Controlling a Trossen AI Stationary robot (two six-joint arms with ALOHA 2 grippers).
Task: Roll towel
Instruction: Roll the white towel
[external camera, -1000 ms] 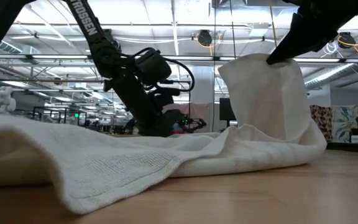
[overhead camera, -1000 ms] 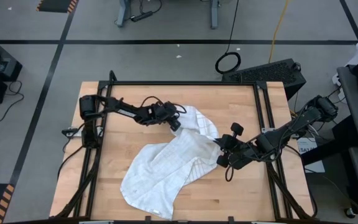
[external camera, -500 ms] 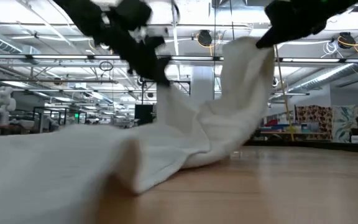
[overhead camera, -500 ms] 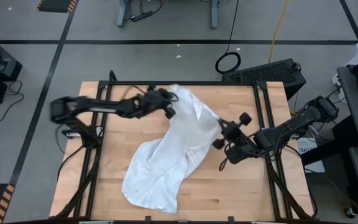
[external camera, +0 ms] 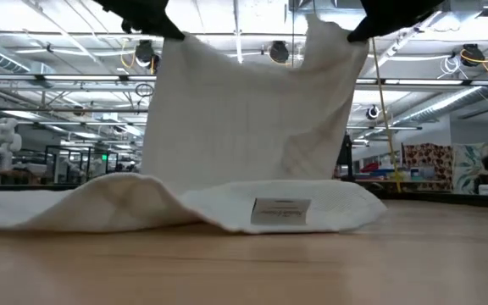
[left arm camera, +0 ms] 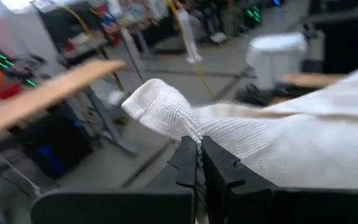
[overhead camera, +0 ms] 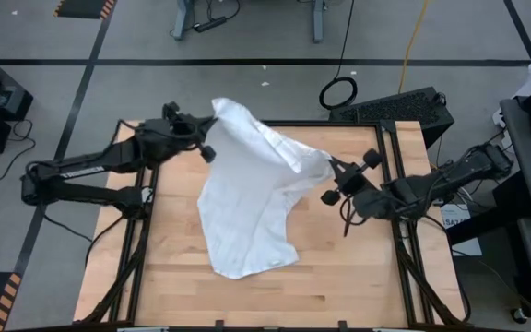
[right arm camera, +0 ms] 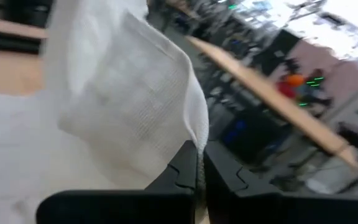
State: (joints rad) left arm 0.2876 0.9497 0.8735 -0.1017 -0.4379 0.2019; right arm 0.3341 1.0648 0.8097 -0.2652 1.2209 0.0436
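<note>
Butcher-block wooden table (overhead camera: 339, 277) with a black metal frame sits on a grey shop floor, and pretty much everything here hangs off the soft white cloth towel with faint grey grid lines (overhead camera: 252, 198).

Nearest the low camera, the towel's bottom part lies bunched on the wood in a low mound, with its small white label tag (external camera: 281, 211) facing out at the front edge. From that heap the cloth rises like a curtain, lifted by its two upper corners.

Right of the towel, the right gripper (overhead camera: 333, 168) has its dark fingers pinched tight onto one raised corner; the right wrist view shows the cloth clamped between the fingers (right arm camera: 180, 169). Up at the towel's far left corner, over the table's back edge, the left gripper (overhead camera: 212, 118) is clamped on the other corner, with a little wad of fabric poking out past its fingers (left arm camera: 188, 158).

Beyond the towel, a black coiled cable (overhead camera: 338, 92) lies on the floor behind the table, plus hazy workshop lights and ceiling rails in the low view.
</note>
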